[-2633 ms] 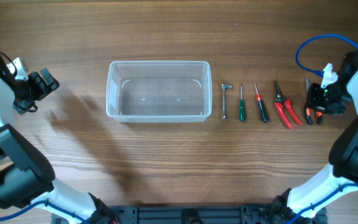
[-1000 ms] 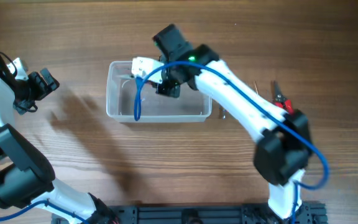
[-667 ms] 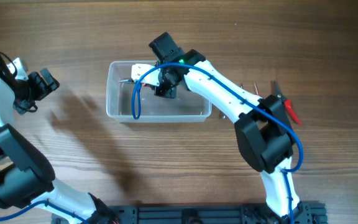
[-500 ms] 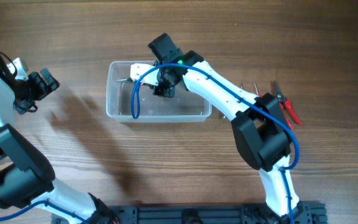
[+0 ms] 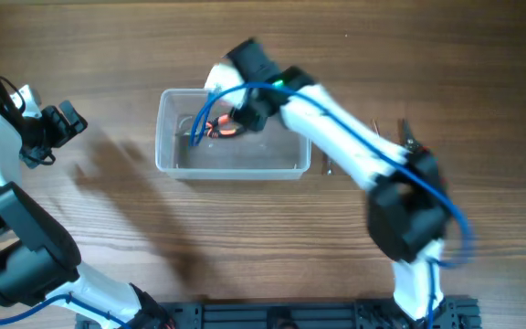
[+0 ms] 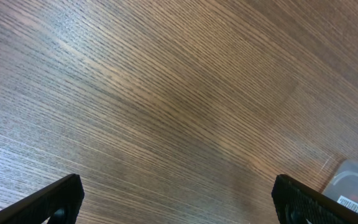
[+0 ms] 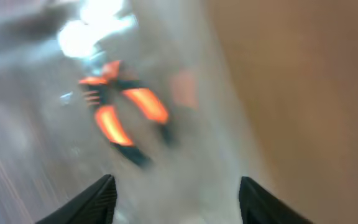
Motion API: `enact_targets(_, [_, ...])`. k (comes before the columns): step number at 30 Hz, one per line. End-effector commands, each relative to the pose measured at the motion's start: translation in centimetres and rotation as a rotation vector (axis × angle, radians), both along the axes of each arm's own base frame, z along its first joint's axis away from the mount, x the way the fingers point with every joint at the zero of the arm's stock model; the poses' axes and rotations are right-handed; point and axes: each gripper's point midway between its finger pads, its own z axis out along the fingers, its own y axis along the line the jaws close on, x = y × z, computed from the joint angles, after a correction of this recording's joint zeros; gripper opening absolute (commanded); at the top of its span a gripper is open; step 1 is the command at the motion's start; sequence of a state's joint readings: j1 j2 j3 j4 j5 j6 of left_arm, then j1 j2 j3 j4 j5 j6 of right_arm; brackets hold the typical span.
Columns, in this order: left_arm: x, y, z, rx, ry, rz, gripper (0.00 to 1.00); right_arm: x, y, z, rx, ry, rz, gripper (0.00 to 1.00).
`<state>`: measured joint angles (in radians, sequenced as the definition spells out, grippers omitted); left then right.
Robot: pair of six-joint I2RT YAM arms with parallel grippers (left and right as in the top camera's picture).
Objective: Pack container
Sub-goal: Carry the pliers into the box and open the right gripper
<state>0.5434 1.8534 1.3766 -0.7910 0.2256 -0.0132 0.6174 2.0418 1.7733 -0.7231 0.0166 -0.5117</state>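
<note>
overhead: right gripper (image 5: 246,117), jaws spread, hangs blurred over the clear container (image 5: 231,172) at mid-table, an orange-handled tool (image 5: 219,128) lying inside; left gripper (image 5: 62,120), jaws spread, holds nothing at far left.

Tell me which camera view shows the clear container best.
The overhead view: the container appears whole there, apart from the far edge that the right arm covers. The left wrist view catches only one corner at the frame's edge. The right wrist view gives a blurred look inside it, with orange-handled pliers.
</note>
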Motion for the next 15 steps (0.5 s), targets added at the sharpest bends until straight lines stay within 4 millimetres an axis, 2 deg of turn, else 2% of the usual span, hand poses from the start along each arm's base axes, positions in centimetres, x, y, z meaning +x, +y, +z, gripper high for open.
enact_targets(1, [0.4,0.4,0.5,0.008,-0.016,0.006,1.0,2.0,-10.4,18.8,0.211,-0.33,-0.411,0.65])
enact_targets(3, [0.4,0.4,0.5,0.008,-0.016,0.006,1.0,1.5,-17.4,21.9,0.261,-0.354,-0.596,0.66])
enact_targets(4, [0.4,0.4,0.5,0.008,-0.016,0.006,1.0,1.2,-20.7,22.3,0.275,-0.346,-0.691,0.67])
enact_targets(5, [0.4,0.4,0.5,0.008,-0.016,0.006,1.0,0.8,-24.4,21.8,0.284,-0.313,-0.806,0.7])
enact_targets(6, [0.4,0.4,0.5,0.008,-0.016,0.006,1.0,0.3,-27.1,20.9,0.276,-0.268,-0.878,0.7])
enact_targets(8, [0.4,0.4,0.5,0.008,-0.016,0.006,1.0,-0.8,-31.7,17.6,0.264,-0.13,-0.997,0.7])
enact_targets(10, [0.4,0.4,0.5,0.008,-0.016,0.006,1.0,-2.0,-34.5,13.1,0.261,0.034,-1.071,0.67])
enact_targets(13, [0.4,0.4,0.5,0.008,-0.016,0.006,1.0,-3.3,-36.5,5.8,0.235,0.242,-1.14,0.64])
enact_targets(15, [0.4,0.4,0.5,0.008,-0.016,0.006,1.0,-4.4,-36.7,1.5,0.191,0.347,-1.16,0.61])
